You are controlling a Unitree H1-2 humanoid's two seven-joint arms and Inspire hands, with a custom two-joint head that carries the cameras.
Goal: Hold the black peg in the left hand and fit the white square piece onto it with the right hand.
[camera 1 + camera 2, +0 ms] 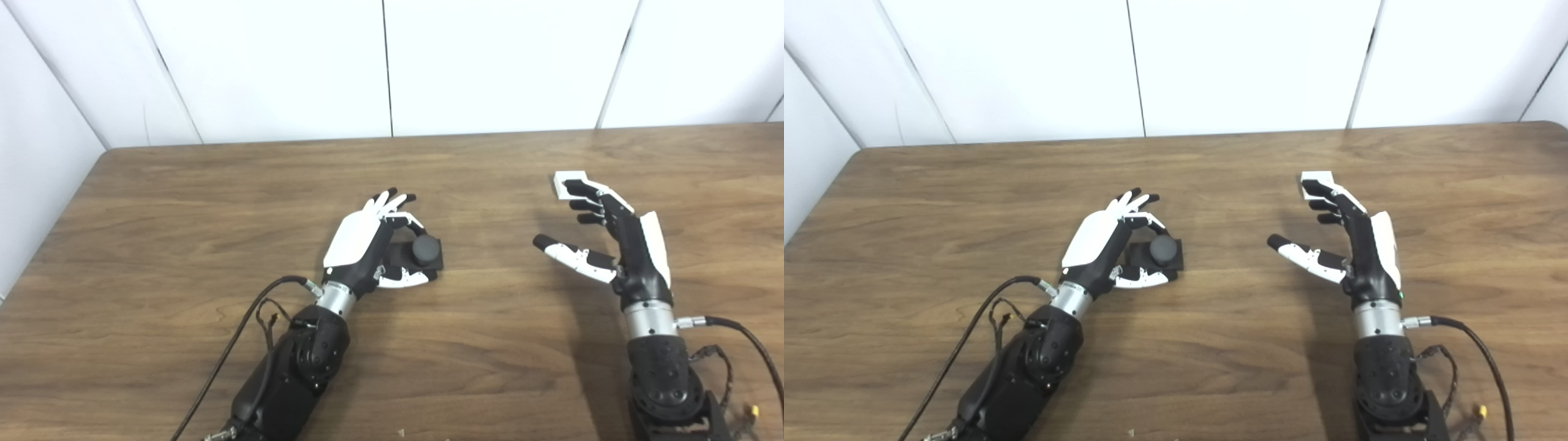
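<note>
Left hand point(367, 245) cups black round peg point(425, 249) on the desk; we see right hand point(603, 236) spread, fingertips at white square piece point(566, 182), ungrasped.

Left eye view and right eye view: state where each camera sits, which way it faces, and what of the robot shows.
Left eye view: on the head, left of its twin, facing down and forward over the wooden table; both forearms enter from the bottom edge.
Right eye view: beside it on the right, same downward aim, the scene sitting further left in the picture.
Shared: the left hand with fingers around the black peg, the right hand open, its fingers at the white square piece, and the white wall panels behind.
</note>
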